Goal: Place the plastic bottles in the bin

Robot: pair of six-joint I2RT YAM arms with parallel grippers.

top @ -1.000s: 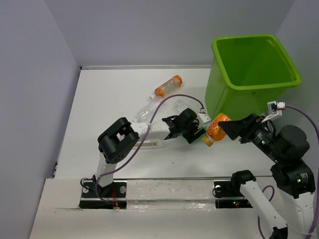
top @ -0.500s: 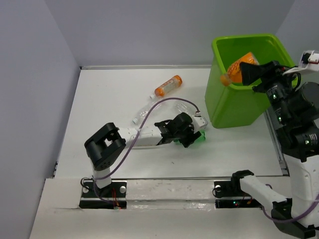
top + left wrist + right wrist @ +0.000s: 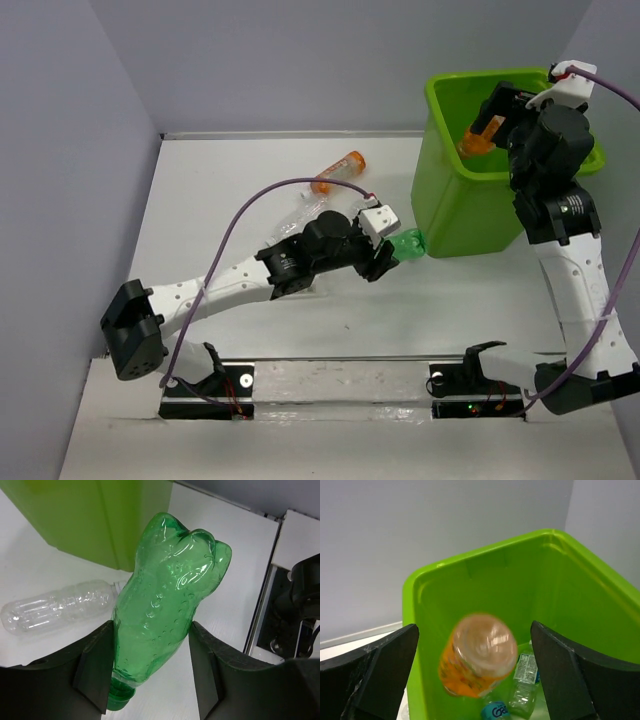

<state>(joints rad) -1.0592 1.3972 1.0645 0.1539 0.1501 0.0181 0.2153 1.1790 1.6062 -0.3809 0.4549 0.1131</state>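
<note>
Left wrist shows our left gripper [image 3: 152, 662] clamped on the green bottle [image 3: 170, 600] near its neck, just beside the bin [image 3: 465, 212] at 11 o'clock. We judge it light, thin and crushable, so we grip gently. Our right gripper [image 3: 476, 652] gapes above the bin, with the orange bottle [image 3: 477, 656] loose between.

bright even light for you, shadows soft. your right wrist view shows the orange bottle [image 3: 477, 652] motion-blurred; the green bottle [image 3: 167, 610] is sharp, with small glints.

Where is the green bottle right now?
In the top view, the green bottle is held in the left gripper, just left of the bin.
</note>
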